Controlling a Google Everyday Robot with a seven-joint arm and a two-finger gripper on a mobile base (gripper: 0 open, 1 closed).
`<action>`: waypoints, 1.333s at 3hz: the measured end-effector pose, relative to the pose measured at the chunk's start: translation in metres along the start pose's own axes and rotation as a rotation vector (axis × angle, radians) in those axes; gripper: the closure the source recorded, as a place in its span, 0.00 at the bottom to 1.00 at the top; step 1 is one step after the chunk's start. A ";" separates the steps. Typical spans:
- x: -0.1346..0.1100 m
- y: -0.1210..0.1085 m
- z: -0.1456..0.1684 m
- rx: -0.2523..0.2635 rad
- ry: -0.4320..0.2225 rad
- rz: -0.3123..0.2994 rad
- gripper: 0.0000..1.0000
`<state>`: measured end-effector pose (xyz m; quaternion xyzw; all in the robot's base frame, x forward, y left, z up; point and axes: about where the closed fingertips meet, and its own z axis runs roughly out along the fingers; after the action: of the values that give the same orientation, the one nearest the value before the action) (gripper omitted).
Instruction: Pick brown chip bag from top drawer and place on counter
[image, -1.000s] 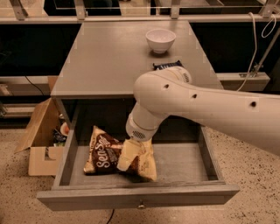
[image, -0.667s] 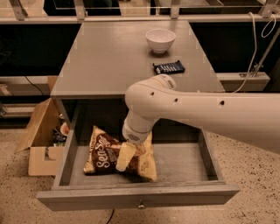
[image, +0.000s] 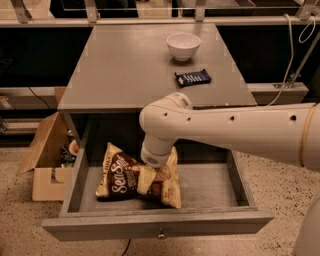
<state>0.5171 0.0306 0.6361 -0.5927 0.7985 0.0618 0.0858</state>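
Note:
The brown chip bag (image: 120, 177) lies in the open top drawer (image: 210, 222), left of centre, its "Sea Salt" script facing up. My gripper (image: 152, 176) reaches down into the drawer from my white arm (image: 225, 132) and is closing around the middle of the bag; one cream finger (image: 145, 180) lies across its dark face. The bag's tan right end (image: 173, 172) stands up beside my wrist. The bag rests on the drawer floor. The grey counter (image: 125, 65) is above, behind my arm.
A white bowl (image: 183, 46) and a small dark blue wrapped bar (image: 192, 77) sit on the counter's right half. An open cardboard box (image: 45, 160) stands on the floor left of the cabinet. The drawer knob (image: 161, 234) faces the front.
My arm's elbow has swung left and lower over the drawer, uncovering the blue bar. The gripper has come down onto the bag, and the bag has barely moved.

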 end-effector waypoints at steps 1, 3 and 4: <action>0.009 -0.002 0.003 0.000 -0.015 0.018 0.42; 0.004 0.005 -0.030 0.036 -0.188 0.026 0.89; -0.044 0.011 -0.080 0.072 -0.462 0.007 1.00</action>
<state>0.5138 0.0592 0.7238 -0.5567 0.7613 0.1674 0.2873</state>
